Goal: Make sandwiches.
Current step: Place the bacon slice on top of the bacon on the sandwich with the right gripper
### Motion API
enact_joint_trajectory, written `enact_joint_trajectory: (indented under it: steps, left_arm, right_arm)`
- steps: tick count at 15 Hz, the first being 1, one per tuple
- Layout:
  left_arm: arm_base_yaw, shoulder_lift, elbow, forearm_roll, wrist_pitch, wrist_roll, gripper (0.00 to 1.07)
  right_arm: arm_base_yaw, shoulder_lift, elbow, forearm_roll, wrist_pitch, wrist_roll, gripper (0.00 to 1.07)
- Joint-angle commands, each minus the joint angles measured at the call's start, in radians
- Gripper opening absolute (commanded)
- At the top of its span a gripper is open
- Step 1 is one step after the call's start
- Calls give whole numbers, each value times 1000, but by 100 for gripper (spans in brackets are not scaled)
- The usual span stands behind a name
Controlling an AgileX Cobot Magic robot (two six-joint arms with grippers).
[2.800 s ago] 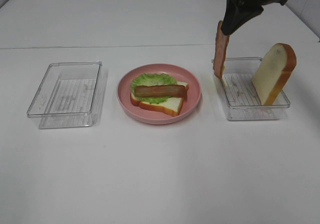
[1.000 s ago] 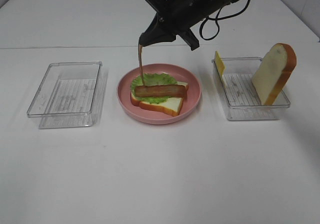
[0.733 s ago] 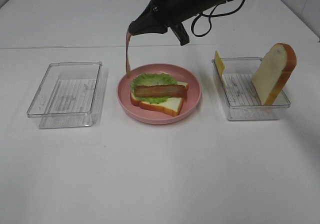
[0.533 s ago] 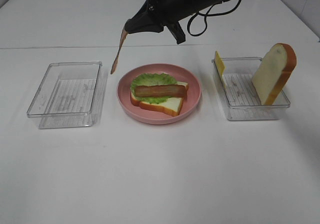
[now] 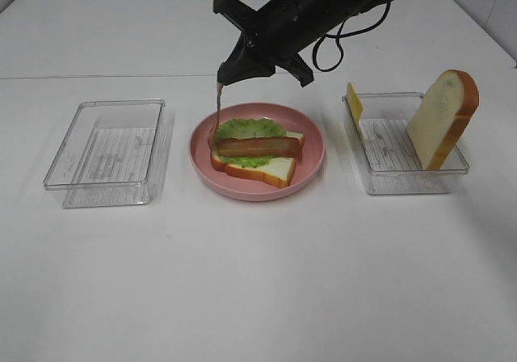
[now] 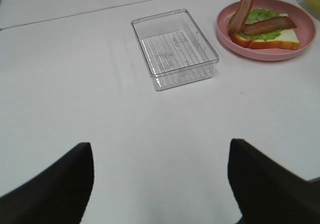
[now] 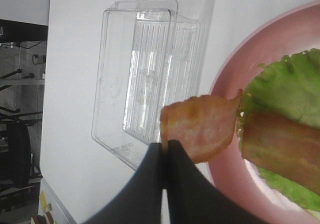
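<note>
The right claw [image 5: 224, 76] is pinched narrow on the top end of a bacon strip [image 5: 216, 113], which hangs nearly straight down from it. The claw sits above the plate [image 5: 258, 194], over the rim on the side facing the empty tray [image 5: 105, 144]. The strip's lower end comes down at that same side of the plate, right by the end of the sandwich [image 5: 254, 158]. Whether it touches the bread or the lettuce [image 5: 242, 128] cannot be told.

The sandwich lies open in the middle of the plate, below the claw and a little to the other side of it. It is one bread slice, lettuce on that, and a second bacon [image 5: 258, 146] lying flat across the top. Nothing stands between the hanging strip and the sandwich.

On the plate's far side from the empty tray, well apart, is another clear tray [image 5: 404, 186]. In it a bread slice [image 5: 443, 118] leans upright against the wall farthest from the plate, and a cheese slice [image 5: 354, 102] stands at the wall nearest the plate.

The left claw [image 6: 160, 145] is spread wide over bare counter [image 5: 258, 281], beyond the empty tray from the plate, holding nothing.
</note>
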Motion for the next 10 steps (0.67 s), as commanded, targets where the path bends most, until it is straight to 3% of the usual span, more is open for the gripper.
enact_joint_trajectory:
  steps: [1,5,6,10]
  left_arm:
    - [-2,-23,6,-2,-11,0,72]
    - [-2,-23,6,-2,-11,0,72]
    - [-2,-23,6,-2,-11,0,72]
    - [-2,-23,6,-2,-11,0,72]
  right_arm:
    - [-7,-10,-6,-72,2,40,0]
    - [-28,-43,-6,-307,23,159,0]
    - [-26,-52,-6,-440,37,200,0]
    - [-26,-47,-6,-444,87,202,0]
